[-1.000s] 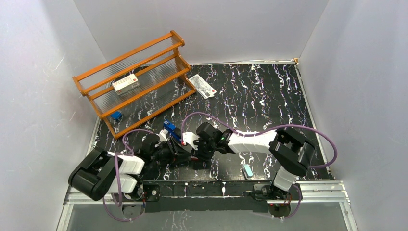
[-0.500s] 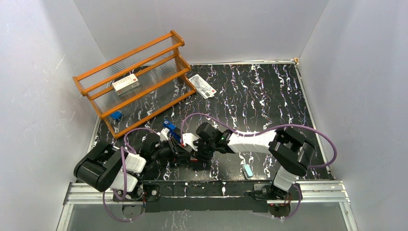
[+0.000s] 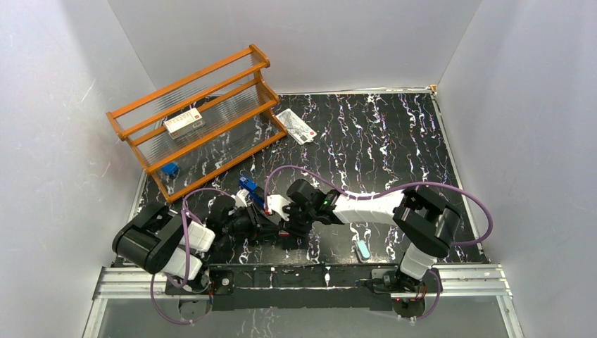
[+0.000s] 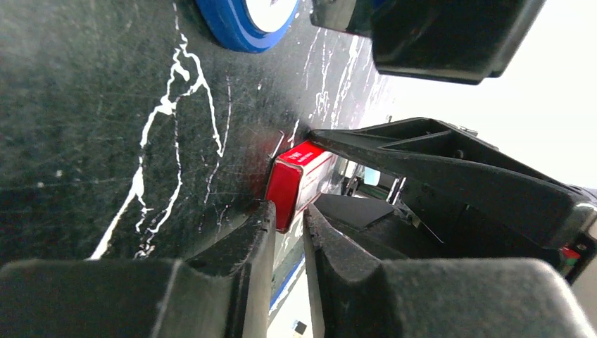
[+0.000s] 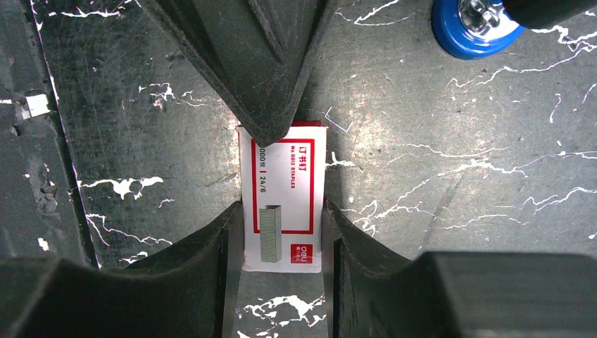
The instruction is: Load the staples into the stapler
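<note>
The small red-and-white staple box (image 5: pixel 283 190) lies flat on the black marbled table. My right gripper (image 5: pixel 281 208) is shut on it, one finger along each long side. My left gripper (image 4: pixel 287 211) is shut to a narrow slit, its tips against the box's red far end (image 4: pixel 292 182); in the right wrist view its tips (image 5: pixel 271 134) meet that end from above. No staple strips or inner tray show. The blue stapler (image 3: pixel 248 190) stands just behind both grippers, its rounded blue end (image 5: pixel 468 28) near the box. In the top view the grippers (image 3: pixel 278 222) hide the box.
An orange wooden rack (image 3: pixel 204 120) stands at the back left with a larger red-and-white box (image 3: pixel 184 122) on a shelf and a small blue thing (image 3: pixel 170 168) below. A white printed packet (image 3: pixel 296 126) lies beside it. A pale teal object (image 3: pixel 362 249) lies near the right base.
My left arm's elbow has shifted a little right and forward. Both grippers stay at the staple box; the right arm has not moved.
</note>
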